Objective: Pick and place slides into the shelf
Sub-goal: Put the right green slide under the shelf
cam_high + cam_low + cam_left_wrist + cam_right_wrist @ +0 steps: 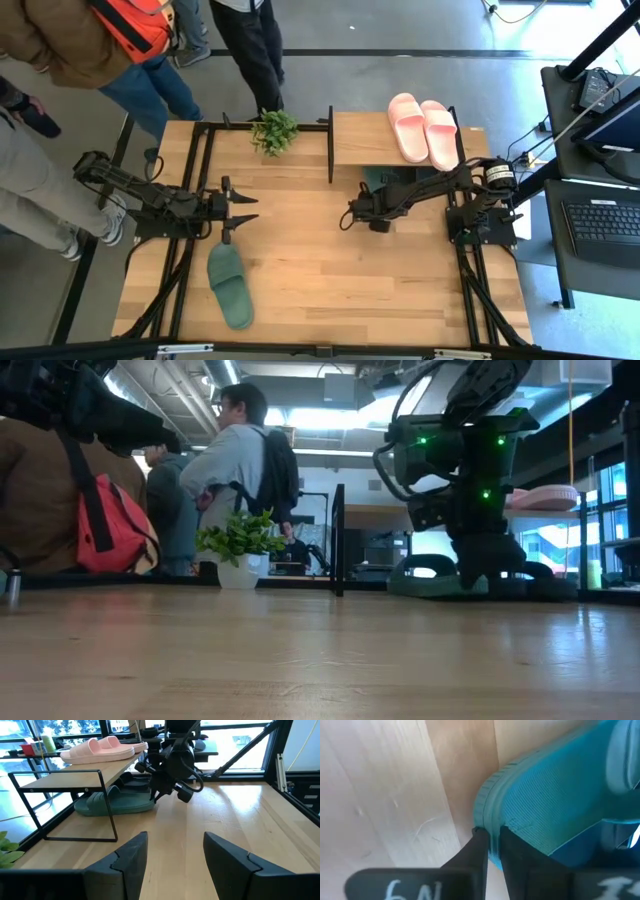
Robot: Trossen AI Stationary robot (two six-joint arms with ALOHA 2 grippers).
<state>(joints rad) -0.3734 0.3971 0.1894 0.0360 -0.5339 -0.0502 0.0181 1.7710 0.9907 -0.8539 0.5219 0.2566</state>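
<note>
So the right end effector (pixel 383 200) is down low at the open front of the small light-wood two-level shoe rack with thin black metal frame (pixel 375 138), and its wrist camera shows the 2 dark fingers (pixel 480 851) nearly together, pinching the edge of the sole of a muted green foam slide sandal (pixel 555 805). That sandal sits on the wooden table (pixel 340 280) under the rack's plank top, right at the fingertips, and from the left wrist camera you can see it lying flat on the lower level (pixel 117 804) with some darker shapes behind it that I can't make out. Up above that end effector, on the rack's top plank, is the pale pink pair of foam slides (pixel 424 127), side by side and touching. The left end effector (pixel 243 213) hovers over the table on the other side, well apart from the rack, fingers spread wide with nothing between them. The second muted green slide (pixel 229 285) lies on the table just beside it, on the side toward the table's near edge. A small green potted plant (pixel 274 130) stands at the far edge of the table beside the rack, and a few people are standing behind the table.
</note>
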